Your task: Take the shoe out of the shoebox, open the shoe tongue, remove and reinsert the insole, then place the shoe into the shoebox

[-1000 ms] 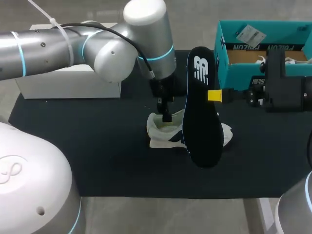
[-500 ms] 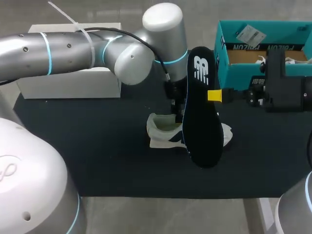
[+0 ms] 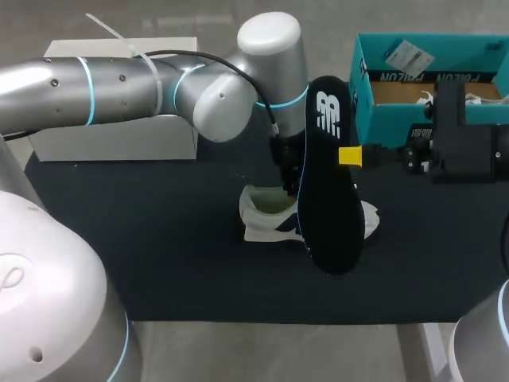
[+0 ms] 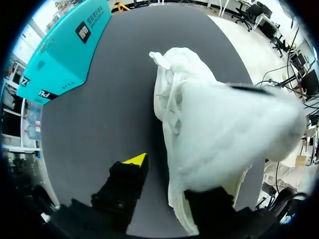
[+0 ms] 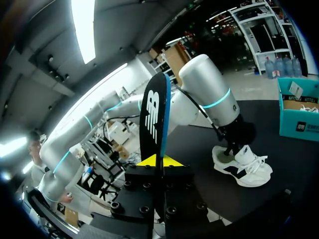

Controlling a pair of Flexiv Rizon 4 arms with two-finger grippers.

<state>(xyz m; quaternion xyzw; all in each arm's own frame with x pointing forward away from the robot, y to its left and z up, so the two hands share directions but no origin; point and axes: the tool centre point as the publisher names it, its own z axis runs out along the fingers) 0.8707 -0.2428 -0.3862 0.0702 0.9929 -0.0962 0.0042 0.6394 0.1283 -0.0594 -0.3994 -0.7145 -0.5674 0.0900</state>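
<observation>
My right jaws pinch the insole (image 3: 330, 175) by its edge, one yellow fingertip (image 5: 147, 161) on each face, and hold it standing on end over the middle of the bench. From above, it blocks the middle of the white shoe (image 3: 266, 215). The shoe sits on its sole on the black mat (image 3: 159, 239), outside the shoebox, with its open collar showing at the insole's 9 o'clock and a bit of its other end at 4 o'clock. My left arm (image 3: 119, 79) comes in from 9 o'clock, passes over a white box (image 3: 111, 143) at the mat's 10 o'clock corner, and drops its wrist to the shoe's collar, just behind the insole, which hides the tips from above. From that wrist, the left jaws stand spread. One yellow tip (image 4: 137, 159) is beside the shoe over bare mat and apart from it. The other finger's tip is lost under the blurred white upper. The teal shoebox (image 3: 386, 119) stands open at the mat's 1 o'clock corner, well apart from the shoe, a paper tag (image 3: 409, 56) inside. My right arm (image 3: 461, 151) reaches in from 3 o'clock across its front wall.
</observation>
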